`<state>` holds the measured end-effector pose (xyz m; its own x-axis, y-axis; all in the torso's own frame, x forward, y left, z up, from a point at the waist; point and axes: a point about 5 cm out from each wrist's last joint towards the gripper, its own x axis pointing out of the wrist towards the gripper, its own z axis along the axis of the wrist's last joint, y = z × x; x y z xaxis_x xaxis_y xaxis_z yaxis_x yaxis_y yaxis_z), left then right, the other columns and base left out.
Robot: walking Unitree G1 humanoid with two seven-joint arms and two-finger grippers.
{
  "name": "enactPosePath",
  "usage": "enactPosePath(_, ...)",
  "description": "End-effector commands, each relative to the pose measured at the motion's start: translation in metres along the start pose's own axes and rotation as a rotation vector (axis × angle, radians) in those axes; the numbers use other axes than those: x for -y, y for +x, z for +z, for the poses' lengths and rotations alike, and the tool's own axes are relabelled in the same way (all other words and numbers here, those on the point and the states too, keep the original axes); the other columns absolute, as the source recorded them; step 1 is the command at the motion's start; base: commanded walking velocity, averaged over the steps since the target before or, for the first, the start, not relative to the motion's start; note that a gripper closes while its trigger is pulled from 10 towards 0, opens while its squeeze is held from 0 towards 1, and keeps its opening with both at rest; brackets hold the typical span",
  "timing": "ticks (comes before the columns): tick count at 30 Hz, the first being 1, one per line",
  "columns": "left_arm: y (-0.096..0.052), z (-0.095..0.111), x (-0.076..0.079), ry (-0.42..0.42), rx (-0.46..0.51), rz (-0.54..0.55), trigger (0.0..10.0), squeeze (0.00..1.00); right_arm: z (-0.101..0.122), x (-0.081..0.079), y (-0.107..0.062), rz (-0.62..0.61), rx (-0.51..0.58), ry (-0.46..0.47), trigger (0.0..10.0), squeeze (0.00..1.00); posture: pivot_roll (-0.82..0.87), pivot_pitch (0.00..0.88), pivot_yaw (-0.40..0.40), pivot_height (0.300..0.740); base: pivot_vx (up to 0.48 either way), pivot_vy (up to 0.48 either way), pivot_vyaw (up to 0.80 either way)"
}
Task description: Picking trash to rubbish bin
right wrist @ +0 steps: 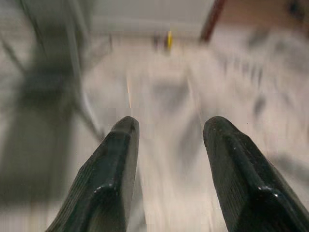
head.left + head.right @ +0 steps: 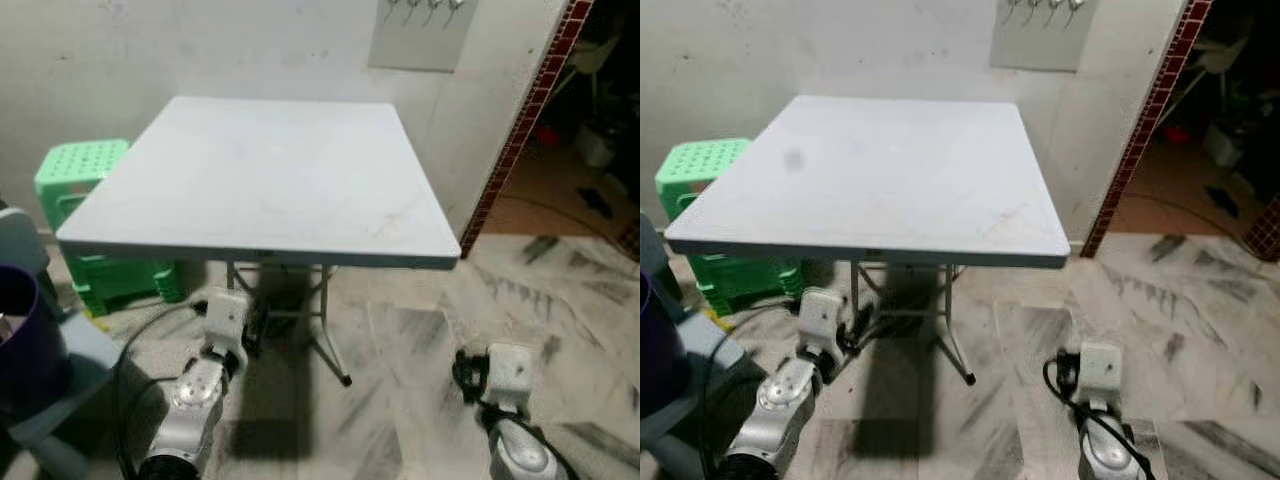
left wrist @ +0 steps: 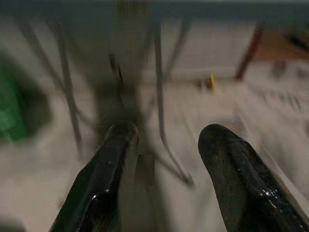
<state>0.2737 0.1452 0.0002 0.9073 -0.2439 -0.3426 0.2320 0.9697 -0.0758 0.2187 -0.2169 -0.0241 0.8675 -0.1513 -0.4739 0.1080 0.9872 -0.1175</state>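
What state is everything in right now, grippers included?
Left gripper: open, holding nothing, low in front of the table legs.
Right gripper: open, holding nothing, over the marble floor.
Folding table: upright, legs unfolded.
Green stool: upright, beside the table on the robot's left.
Purple bin: upright at the robot's left; contents too cut off to tell.
Small yellow object: on the floor near the wall; blurred.

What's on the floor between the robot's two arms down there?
Bare marbled floor between the left end effector and right end effector, with one table leg's foot, in the left eye view.
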Motion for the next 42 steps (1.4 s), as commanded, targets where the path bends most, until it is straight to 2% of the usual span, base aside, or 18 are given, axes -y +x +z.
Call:
enactPosePath(1,-0.004,-0.014,-0.003,-0.012,-0.053,-0.006,10.0,0.00,-0.009,-0.003,0.002,0.027,-0.041,-0.016,10.0,0.00,-0.10,0.000,-0.032,0.740,0.000,0.000,0.00)
enactPosePath(2,-0.004,-0.014,-0.003,-0.012,-0.053,-0.006,10.0,0.00,-0.009,-0.003,0.002,0.027,-0.041,-0.016,10.0,0.00,-0.10,0.000,-0.032,0.740,0.000,0.000,0.00)
enactPosePath(3,-0.011,-0.034,-0.005,-0.020,-0.139,0.008,10.0,0.00,-0.025,-0.005,-0.001,0.058,-0.100,-0.028,10.0,0.00,-0.09,0.000,-0.030,0.740,0.000,0.000,0.00)
enactPosePath(6,-0.022,-0.054,-0.009,-0.032,-0.231,0.021,10.0,0.00,-0.042,-0.006,-0.006,0.093,-0.160,-0.020,10.0,0.00,-0.10,0.000,-0.025,0.740,0.000,0.000,0.00)
enactPosePath(8,-0.032,-0.071,-0.011,0.000,-0.318,0.033,10.0,0.00,-0.060,-0.006,-0.014,0.092,-0.244,-0.028,10.0,0.00,-0.11,0.000,-0.020,0.740,0.000,0.000,0.00)
enactPosePath(10,-0.047,-0.091,-0.011,0.007,-0.412,0.038,10.0,0.00,-0.086,-0.008,-0.028,0.098,-0.366,0.022,10.0,0.00,-0.11,0.000,-0.012,0.740,0.000,0.000,0.00)
enactPosePath(13,-0.059,-0.105,-0.010,0.016,-0.475,0.034,10.0,0.00,-0.105,-0.011,-0.042,0.107,-0.459,0.084,10.0,0.00,-0.12,0.000,-0.005,0.740,0.000,0.000,0.00)
enactPosePath(14,-0.065,-0.112,-0.010,0.008,-0.502,0.036,10.0,0.00,-0.118,-0.011,-0.053,0.099,-0.514,0.100,10.0,0.00,-0.12,0.000,-0.001,0.740,0.000,0.000,0.00)
enactPosePath(17,-0.070,-0.115,-0.009,-0.005,-0.506,0.036,10.0,0.00,-0.129,-0.010,-0.064,0.079,-0.551,0.123,10.0,0.00,-0.12,0.000,0.004,0.740,0.000,0.000,0.00)
enactPosePath(21,-0.072,-0.117,-0.011,-0.007,-0.508,0.038,10.0,0.00,-0.134,-0.009,-0.070,0.056,-0.568,0.171,10.0,0.00,-0.11,0.000,0.008,0.740,0.000,0.000,0.00)
enactPosePath(25,-0.071,-0.115,-0.016,0.002,-0.506,0.049,10.0,0.00,-0.132,-0.010,-0.067,0.059,-0.558,0.186,10.0,0.00,-0.12,0.000,0.011,0.740,0.000,0.000,0.00)
enactPosePath(31,-0.065,-0.108,-0.018,0.004,-0.486,0.054,10.0,0.00,-0.126,-0.010,-0.060,0.068,-0.536,0.165,10.0,0.00,-0.11,0.000,0.009,0.740,0.000,0.000,0.00)
enactPosePath(42,-0.065,-0.108,-0.018,0.004,-0.486,0.054,10.0,0.00,-0.126,-0.010,-0.060,0.068,-0.536,0.165,10.0,0.00,-0.11,0.000,0.009,0.740,0.000,0.000,0.00)
